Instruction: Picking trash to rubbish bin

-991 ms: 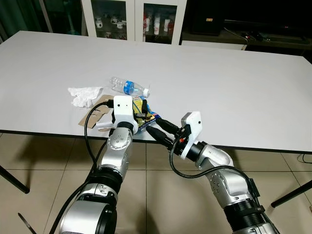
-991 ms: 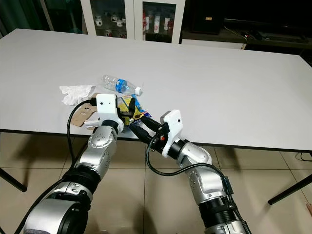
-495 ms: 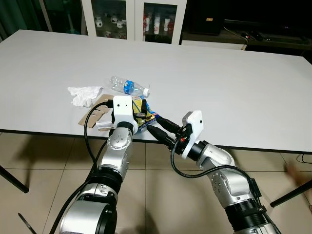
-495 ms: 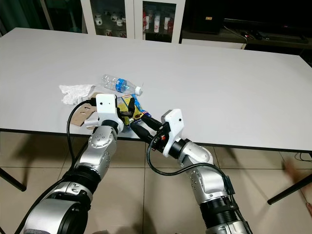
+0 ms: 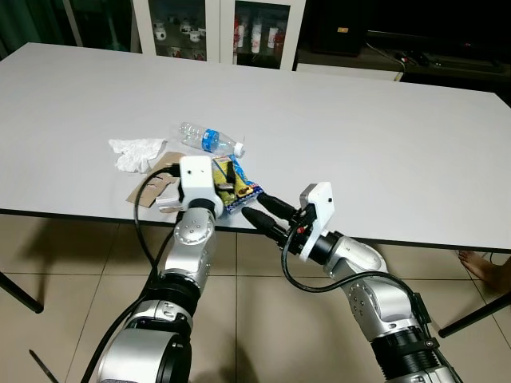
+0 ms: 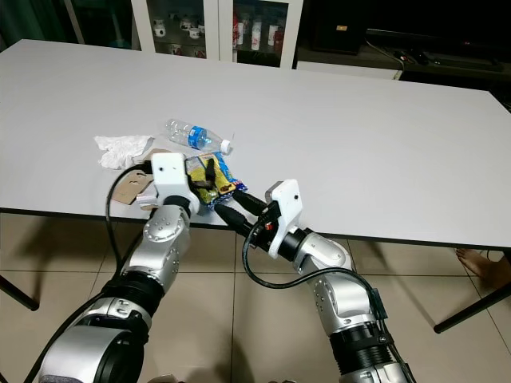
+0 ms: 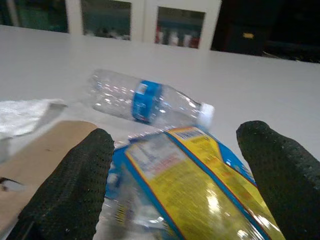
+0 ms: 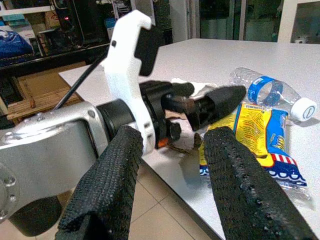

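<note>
Right arm is bent at the elbow below the tabletop (image 5: 383,136) edge, forearm angled up toward the near edge; the right tool (image 5: 266,214) reaches just over that edge, its two black fingers apart with nothing between them. Left arm rises almost vertically from below, wrist level with the tabletop edge; the left tool (image 5: 226,177) lies over the yellow and blue snack wrapper (image 5: 239,187), fingers spread to either side of it. The left wrist view shows the fingers (image 7: 75,180) apart with the snack wrapper (image 7: 195,185) between them; whether the pads touch it cannot be told. Beside the wrapper, a piece of brown cardboard (image 5: 156,188) lies flat at the near edge. Just beyond, a clear plastic water bottle (image 5: 209,140) with a blue label lies on its side. A crumpled white tissue (image 5: 136,153) lies to its left. The right wrist view adds the left arm's white wrist housing (image 8: 127,70), seen side-on. White glass-door cabinets (image 5: 215,24) stand beyond the far edge.
</note>
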